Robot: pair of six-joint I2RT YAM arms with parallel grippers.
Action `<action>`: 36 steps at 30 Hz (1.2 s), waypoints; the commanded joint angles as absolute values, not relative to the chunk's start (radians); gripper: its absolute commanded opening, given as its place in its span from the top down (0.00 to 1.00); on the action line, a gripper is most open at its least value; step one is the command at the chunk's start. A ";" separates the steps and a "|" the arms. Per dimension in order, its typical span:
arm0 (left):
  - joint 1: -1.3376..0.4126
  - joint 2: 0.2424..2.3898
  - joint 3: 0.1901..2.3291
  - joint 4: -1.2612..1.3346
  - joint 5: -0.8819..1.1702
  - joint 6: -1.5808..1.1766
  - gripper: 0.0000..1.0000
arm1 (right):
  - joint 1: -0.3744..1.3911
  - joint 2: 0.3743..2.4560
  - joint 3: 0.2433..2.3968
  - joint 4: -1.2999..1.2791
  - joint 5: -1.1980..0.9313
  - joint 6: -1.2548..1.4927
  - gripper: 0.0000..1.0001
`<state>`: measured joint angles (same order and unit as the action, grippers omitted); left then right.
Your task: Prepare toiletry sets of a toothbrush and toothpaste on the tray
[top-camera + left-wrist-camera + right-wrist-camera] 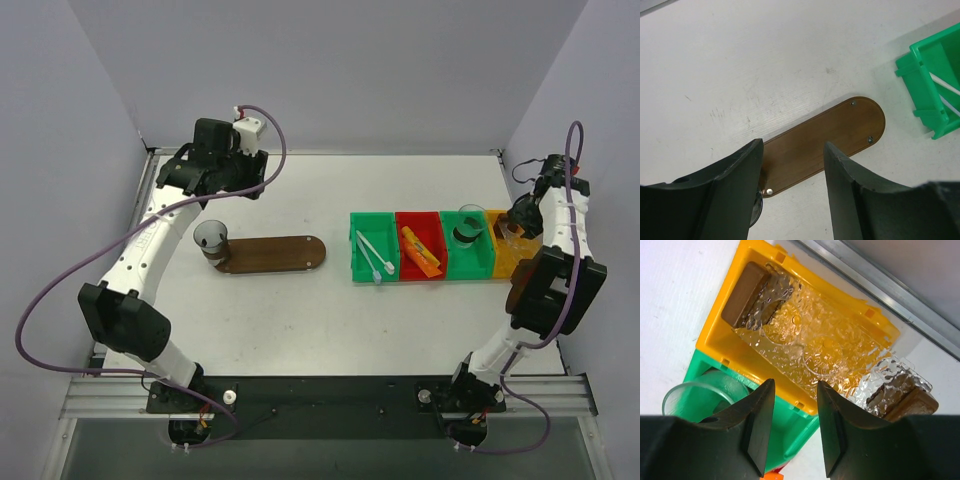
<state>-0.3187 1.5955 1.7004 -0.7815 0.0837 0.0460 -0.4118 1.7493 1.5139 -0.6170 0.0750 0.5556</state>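
Note:
Two white toothbrushes (372, 258) lie in the left green bin (371, 222). Orange toothpaste tubes (422, 250) lie in the red bin (418, 220). The brown oval tray (275, 254) carries only a clear cup (211, 240) on its left end. My left gripper (222, 180) hangs open above that end. In the left wrist view the left gripper (792, 145) frames the tray (825, 140), with nothing between the jaws. My right gripper (520, 215) is over the yellow bin (500, 262). In its wrist view the right gripper (795, 382) stands open over the yellow bin's rim (720, 335).
A clear cup (466, 224) stands in the second green bin (470, 265); the right wrist view shows this cup (705, 395) too. Clear textured plastic (830, 335) with brown blocks (747, 290) fills the yellow bin. An aluminium rail (900, 290) runs to the right of it.

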 commanded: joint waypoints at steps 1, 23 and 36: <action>-0.310 1.600 1.721 -0.764 0.087 0.054 0.39 | -0.403 1.776 1.566 -0.634 0.143 0.592 0.65; -0.304 1.582 1.736 -0.792 0.054 0.063 0.39 | -0.403 1.911 1.618 -0.644 0.219 0.641 0.67; -0.304 1.582 1.747 -0.798 0.046 0.069 0.39 | -0.394 1.963 1.638 -0.675 0.245 0.653 0.70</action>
<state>-0.3103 1.6028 1.7016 -0.7998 0.0559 0.0601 -0.4030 1.9285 1.5929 -0.6189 0.2039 0.6365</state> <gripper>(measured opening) 0.613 0.300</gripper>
